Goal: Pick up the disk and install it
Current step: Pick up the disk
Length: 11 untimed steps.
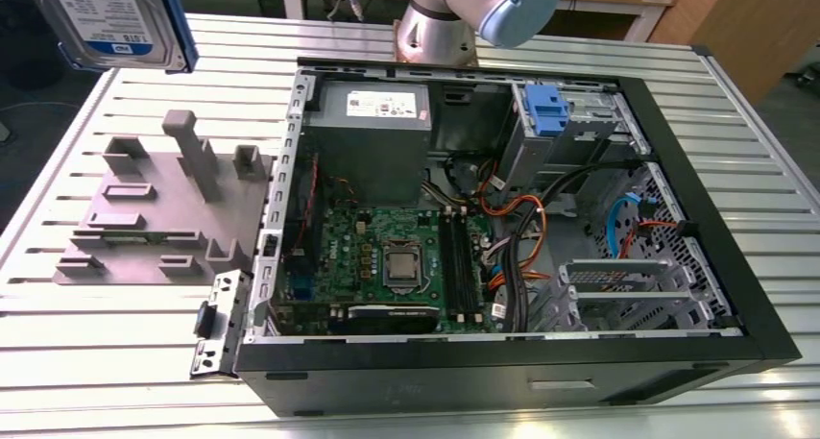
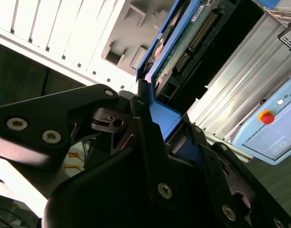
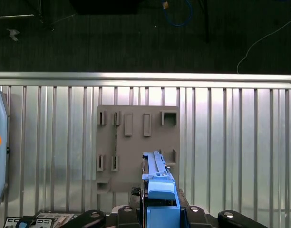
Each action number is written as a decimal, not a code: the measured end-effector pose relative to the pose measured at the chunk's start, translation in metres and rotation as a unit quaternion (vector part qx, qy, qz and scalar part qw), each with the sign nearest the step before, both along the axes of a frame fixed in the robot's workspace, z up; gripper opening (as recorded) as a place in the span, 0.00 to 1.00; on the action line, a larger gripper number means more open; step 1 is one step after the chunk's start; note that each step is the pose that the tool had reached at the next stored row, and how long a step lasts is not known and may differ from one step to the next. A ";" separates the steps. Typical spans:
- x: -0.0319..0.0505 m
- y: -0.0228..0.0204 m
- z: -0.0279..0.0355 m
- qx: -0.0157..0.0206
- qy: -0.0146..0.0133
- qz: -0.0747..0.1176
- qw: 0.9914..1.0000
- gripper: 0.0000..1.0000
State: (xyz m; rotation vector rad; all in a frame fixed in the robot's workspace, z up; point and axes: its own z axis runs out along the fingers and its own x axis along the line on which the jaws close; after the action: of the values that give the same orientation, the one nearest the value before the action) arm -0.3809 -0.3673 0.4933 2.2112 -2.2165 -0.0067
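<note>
End effector [image 3: 160, 211] clamped on disk [image 3: 156, 168]; long axis straight out from it, toward grey fixture plate [image 3: 136, 137].

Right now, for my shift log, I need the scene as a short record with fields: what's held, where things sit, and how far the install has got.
held: the disk, up in the air, clear of the table
end effector: shut on the disk's blue side rail
fixture plate: grey, flat on the table, at the exterior view's left of the computer case
computer case: lying open, motherboard exposed
install: not done; the disk is outside the case
</note>
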 end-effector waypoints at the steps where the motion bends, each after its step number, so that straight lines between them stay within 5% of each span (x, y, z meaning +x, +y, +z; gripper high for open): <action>1: 0.0003 0.0000 0.0000 0.000 0.000 0.000 1.000 0.36; 11: 0.0041 0.0000 0.0000 0.000 0.000 0.000 1.000 0.36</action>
State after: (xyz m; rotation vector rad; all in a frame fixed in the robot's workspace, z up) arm -0.3768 -0.3673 0.4934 2.2112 -2.2164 -0.0068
